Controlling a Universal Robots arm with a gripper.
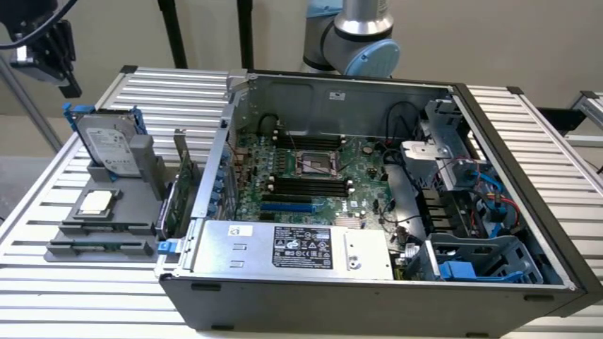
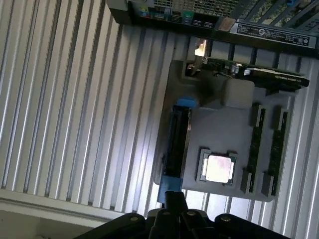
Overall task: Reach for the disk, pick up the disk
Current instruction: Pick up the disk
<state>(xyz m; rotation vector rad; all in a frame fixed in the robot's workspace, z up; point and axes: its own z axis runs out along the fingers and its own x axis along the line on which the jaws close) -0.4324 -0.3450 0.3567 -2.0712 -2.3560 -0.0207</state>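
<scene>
On the exterior view's left, beside the open computer case [image 1: 377, 212], the disk [image 1: 106, 145] stands on edge in a slot of a grey holder [image 1: 141, 176] on the slatted worktop [image 1: 179, 92]. It leans back a little, with its labelled face to the near side and blue rails along its edges. Its lower end is hidden in the holder.

On the same holder, just nearer than the disk, a square chip [image 1: 97, 203] lies flat. A green card [image 1: 177, 191] stands between the holder and the case wall, seen edge-on and hard to make out.

The hand [image 1: 47, 46] hangs high in the far left corner, just above the disk and touching nothing. It is partly cut off by the edge, and its fingers are shut.

In the wrist view, the hand [image 2: 175, 211] is a dark, blurred mass, again cut off. The disk [image 2: 177, 142] shows there as a thin dark strip with a blue end, beside the chip [image 2: 218, 168] and two memory sticks [image 2: 256, 144]. The worktop [image 2: 75, 99] glares beside the holder [image 2: 219, 129], and the disk's label is out of sight.
</scene>
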